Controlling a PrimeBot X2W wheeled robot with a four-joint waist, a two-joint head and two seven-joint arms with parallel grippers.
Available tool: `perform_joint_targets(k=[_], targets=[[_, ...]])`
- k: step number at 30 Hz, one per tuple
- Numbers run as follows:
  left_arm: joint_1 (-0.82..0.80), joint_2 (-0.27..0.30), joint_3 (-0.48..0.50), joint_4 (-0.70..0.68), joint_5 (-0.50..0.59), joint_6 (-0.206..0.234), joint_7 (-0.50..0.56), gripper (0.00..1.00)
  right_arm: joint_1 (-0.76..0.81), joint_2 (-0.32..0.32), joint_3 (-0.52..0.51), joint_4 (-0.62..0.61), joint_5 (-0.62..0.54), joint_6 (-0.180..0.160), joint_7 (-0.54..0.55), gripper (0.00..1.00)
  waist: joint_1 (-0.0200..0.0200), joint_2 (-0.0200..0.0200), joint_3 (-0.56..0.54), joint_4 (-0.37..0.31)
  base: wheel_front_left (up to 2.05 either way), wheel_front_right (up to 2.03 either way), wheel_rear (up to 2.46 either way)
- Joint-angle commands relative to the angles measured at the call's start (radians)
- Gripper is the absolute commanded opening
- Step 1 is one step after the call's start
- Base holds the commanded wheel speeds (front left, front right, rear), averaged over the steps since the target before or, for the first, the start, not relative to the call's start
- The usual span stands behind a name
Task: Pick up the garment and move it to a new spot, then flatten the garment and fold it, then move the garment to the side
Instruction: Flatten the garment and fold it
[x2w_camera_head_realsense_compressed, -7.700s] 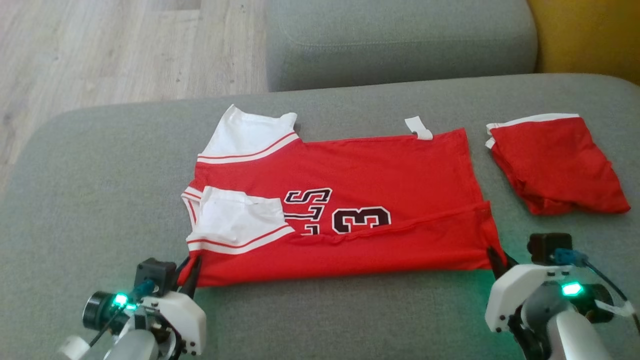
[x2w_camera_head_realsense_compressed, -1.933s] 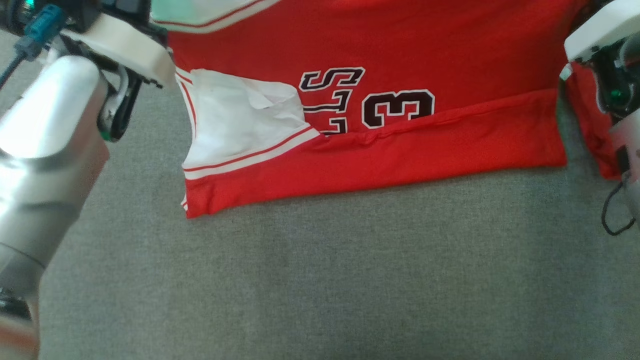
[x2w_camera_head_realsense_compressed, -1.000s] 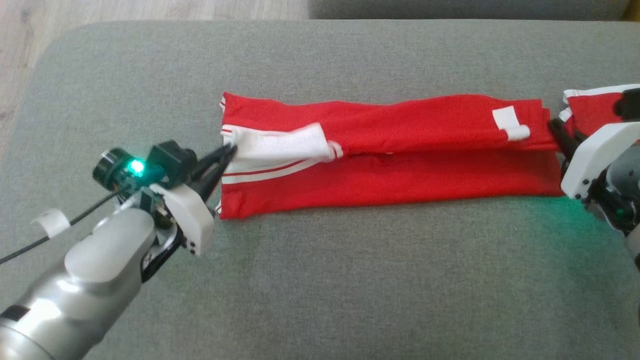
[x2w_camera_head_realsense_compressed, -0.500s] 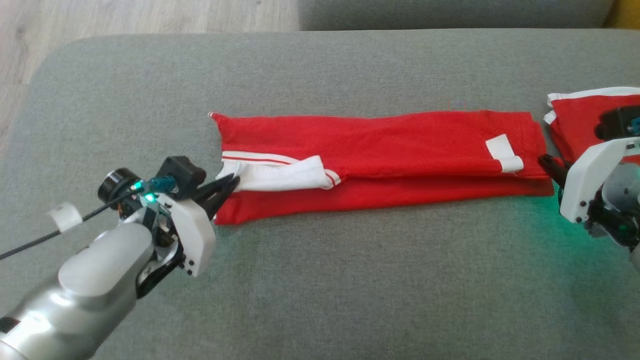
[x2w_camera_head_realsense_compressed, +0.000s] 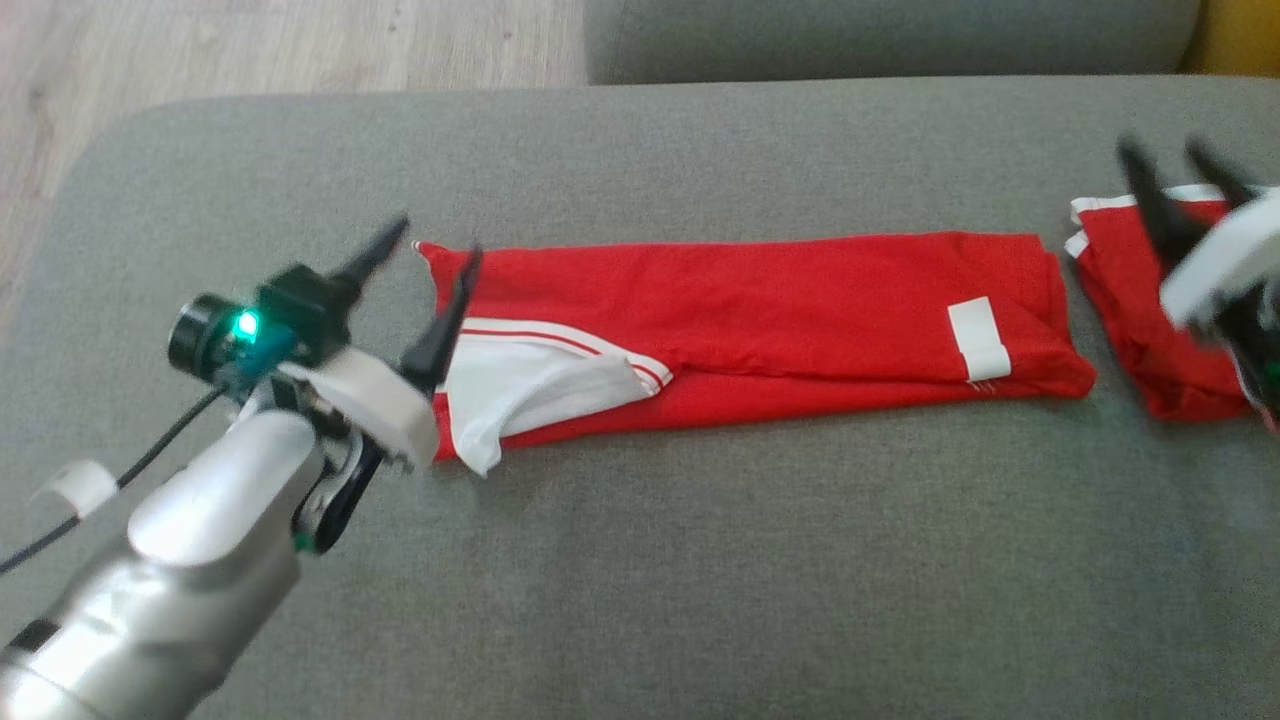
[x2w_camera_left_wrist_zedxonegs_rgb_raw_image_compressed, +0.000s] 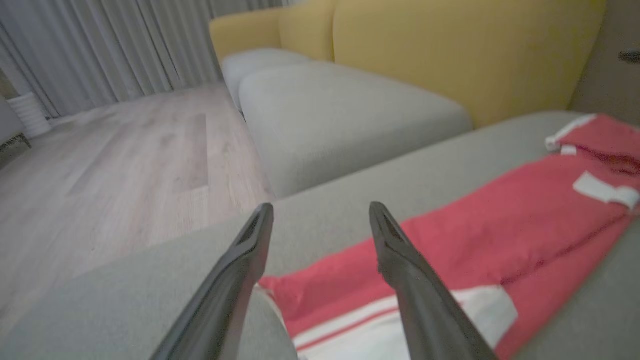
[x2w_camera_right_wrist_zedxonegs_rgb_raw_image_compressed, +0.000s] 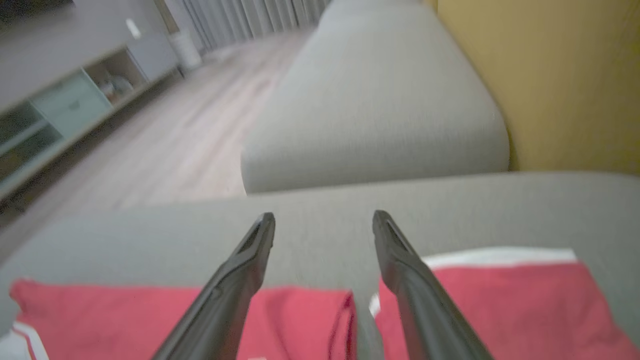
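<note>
A red jersey (x2w_camera_head_realsense_compressed: 760, 300) with white sleeve trim lies folded into a long narrow strip across the grey cushion (x2w_camera_head_realsense_compressed: 640, 560); it also shows in the left wrist view (x2w_camera_left_wrist_zedxonegs_rgb_raw_image_compressed: 475, 230) and the right wrist view (x2w_camera_right_wrist_zedxonegs_rgb_raw_image_compressed: 150, 320). My left gripper (x2w_camera_head_realsense_compressed: 436, 248) hovers open at the strip's left end, above the white sleeve (x2w_camera_head_realsense_compressed: 520, 390), holding nothing. My right gripper (x2w_camera_head_realsense_compressed: 1170, 165) is open and blurred, raised above the gap between the strip's right end and a second folded red garment (x2w_camera_head_realsense_compressed: 1150, 330).
The second folded red piece (x2w_camera_right_wrist_zedxonegs_rgb_raw_image_compressed: 490, 305) lies at the cushion's right. Another grey cushion (x2w_camera_head_realsense_compressed: 880, 35) sits behind, with a yellow sofa (x2w_camera_left_wrist_zedxonegs_rgb_raw_image_compressed: 450, 55) beyond it. Wooden floor (x2w_camera_head_realsense_compressed: 250, 50) lies past the cushion's far left edge.
Both grippers have let go of the jersey's ends, opened and lifted. The top fold has settled toward me and the white sleeve has flopped loose at the left end.
</note>
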Motion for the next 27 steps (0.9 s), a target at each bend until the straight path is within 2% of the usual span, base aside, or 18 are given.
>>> perform_joint_targets(k=[1, 5, 7, 9, 13, 16, 19, 22, 27], targets=[[-0.06, 0.015, 0.074, -0.013, -0.015, 0.023, -0.041, 1.0, -0.029, 0.015, -0.023, -0.034, -0.013, -0.001, -0.062, 1.0, 0.0, -0.0001, -0.01, -0.002, 0.0, 0.0, 0.0], [-0.022, -0.028, 0.184, -0.032, -0.023, 0.093, -0.092, 1.0, -0.013, 0.11, -0.09, -0.056, -0.074, -0.001, -0.24, 1.0, 0.0, -0.0001, -0.027, -0.004, 0.0, 0.0, 0.0], [0.021, -0.056, 0.272, -0.078, 0.0, 0.128, -0.095, 1.0, 0.022, 0.162, -0.121, -0.067, -0.112, -0.001, -0.302, 1.0, 0.0, -0.0001, -0.034, -0.001, 0.0, 0.0, 0.0], [0.053, -0.068, 0.31, -0.102, 0.024, 0.14, -0.095, 1.0, 0.042, 0.182, -0.137, -0.07, -0.145, -0.001, -0.321, 1.0, 0.0, -0.0001, -0.036, 0.0, 0.0, 0.0, 0.0], [0.22, -0.131, 0.456, -0.178, 0.119, 0.163, -0.095, 1.0, 0.166, 0.285, -0.252, -0.122, -0.293, -0.001, -0.348, 1.0, 0.0, -0.0001, -0.043, 0.006, 0.0, 0.0, 0.0], [0.341, -0.181, 0.544, -0.212, 0.198, 0.152, -0.095, 1.0, 0.307, 0.38, -0.374, -0.232, -0.446, -0.001, -0.349, 1.0, 0.0, -0.0001, -0.046, 0.009, 0.0, 0.0, 0.0], [0.442, -0.232, 0.617, -0.229, 0.263, 0.119, -0.095, 1.0, 0.453, 0.46, -0.446, -0.332, -0.58, -0.001, -0.349, 1.0, 0.0, -0.0001, -0.049, 0.012, 0.0, 0.0, 0.0], [0.519, -0.281, 0.689, -0.236, 0.316, 0.087, -0.095, 1.0, 0.555, 0.494, -0.465, -0.401, -0.658, -0.001, -0.349, 1.0, 0.0, -0.0001, -0.049, 0.008, 0.0, 0.0, 0.0], [0.573, -0.345, 0.783, -0.238, 0.397, 0.023, -0.096, 1.0, 0.611, 0.505, -0.458, -0.447, -0.692, -0.001, -0.349, 1.0, 0.0, -0.0001, -0.035, 0.001, 0.0, 0.0, 0.0]])
